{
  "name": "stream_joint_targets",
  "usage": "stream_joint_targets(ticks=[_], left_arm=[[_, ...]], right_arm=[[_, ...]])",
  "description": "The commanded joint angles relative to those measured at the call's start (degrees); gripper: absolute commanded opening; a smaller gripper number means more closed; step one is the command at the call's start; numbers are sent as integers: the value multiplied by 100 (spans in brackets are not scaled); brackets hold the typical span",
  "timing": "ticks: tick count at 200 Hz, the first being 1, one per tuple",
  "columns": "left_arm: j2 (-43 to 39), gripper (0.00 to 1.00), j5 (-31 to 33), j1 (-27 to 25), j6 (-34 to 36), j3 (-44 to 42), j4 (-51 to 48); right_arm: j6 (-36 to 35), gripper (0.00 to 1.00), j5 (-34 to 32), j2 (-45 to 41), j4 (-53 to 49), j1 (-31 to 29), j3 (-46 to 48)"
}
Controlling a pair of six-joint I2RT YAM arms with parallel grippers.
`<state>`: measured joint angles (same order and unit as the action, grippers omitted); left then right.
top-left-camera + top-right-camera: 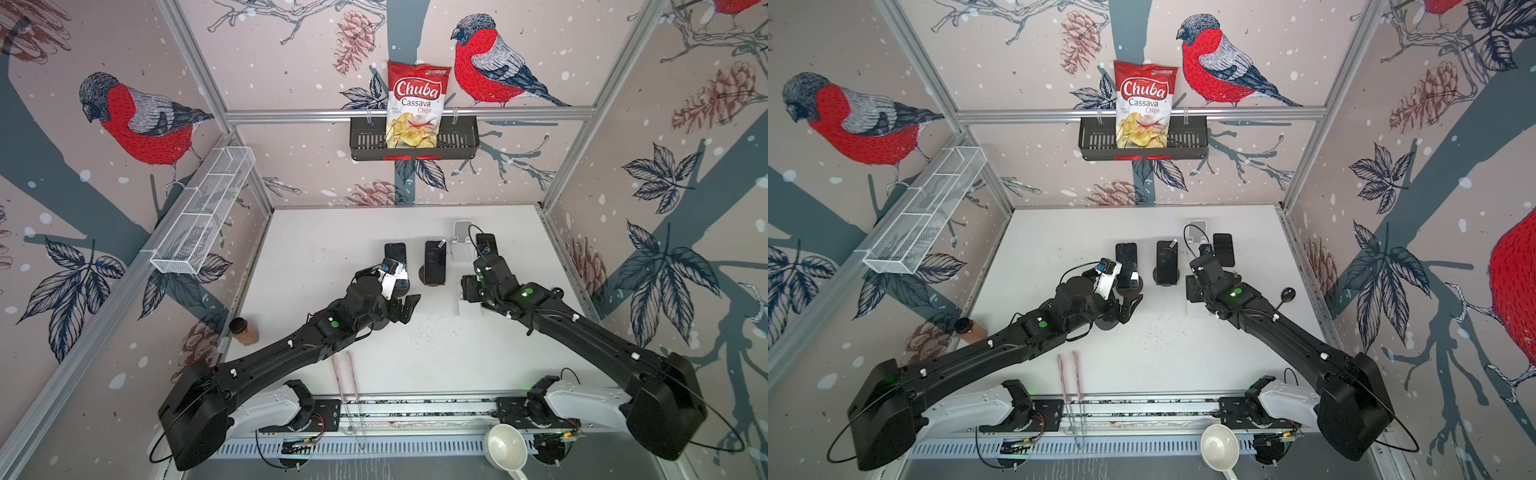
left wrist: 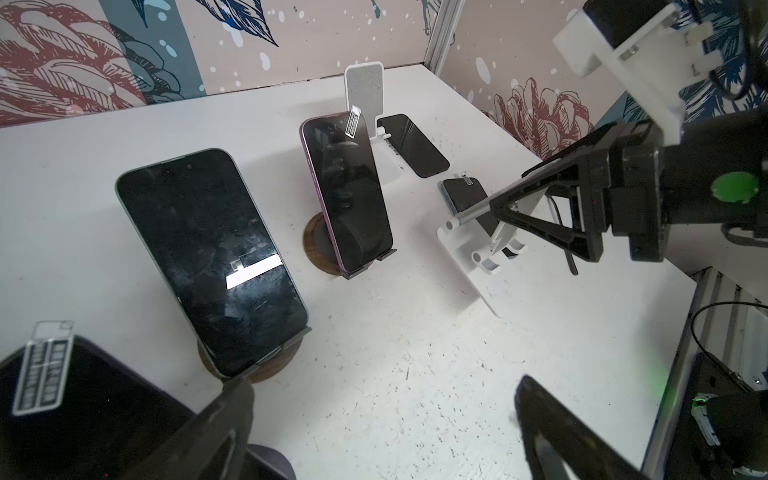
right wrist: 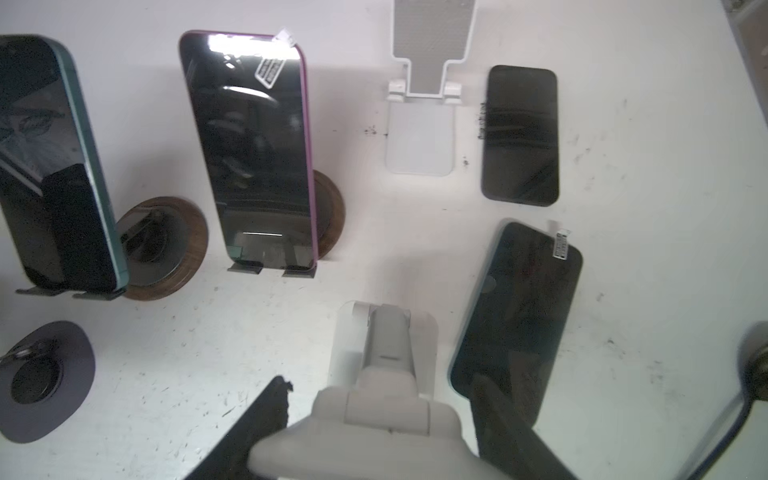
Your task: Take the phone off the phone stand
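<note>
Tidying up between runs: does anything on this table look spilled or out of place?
Dark specks are scattered across the white table near its middle, like a spill. Tongs lie partly over the front rail.

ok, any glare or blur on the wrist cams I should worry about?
Right wrist view: bright glare washes out the upper end of the screen on the purple phone, and the white stand nearest the lens is out of focus. Left wrist view: a bright white patch of glare on the lower part of the green-edged phone's screen; the closest phone is soft. Both top views: sharp, soft shadows.
</note>
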<state>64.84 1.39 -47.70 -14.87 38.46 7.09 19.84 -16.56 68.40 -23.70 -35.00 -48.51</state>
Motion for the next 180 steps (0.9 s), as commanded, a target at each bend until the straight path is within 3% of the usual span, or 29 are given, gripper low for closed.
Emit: stream_joint_targets(ticks=[1,73,116,180], left_arm=[[75,97,-84,-11,150,65,258],[161,97,-130,-11,431,74,310],[213,97,-118,-2,588,83,324],[256,97,-113,7,678,83,411]], right_arm=[[-31,56,-164,3,45,265,-101],[-378,56,-27,894,422,1092,-790],[-652,56,-9,1438,574,1213,-1163],[-1028,57,754,1830,925,1232,-1091]])
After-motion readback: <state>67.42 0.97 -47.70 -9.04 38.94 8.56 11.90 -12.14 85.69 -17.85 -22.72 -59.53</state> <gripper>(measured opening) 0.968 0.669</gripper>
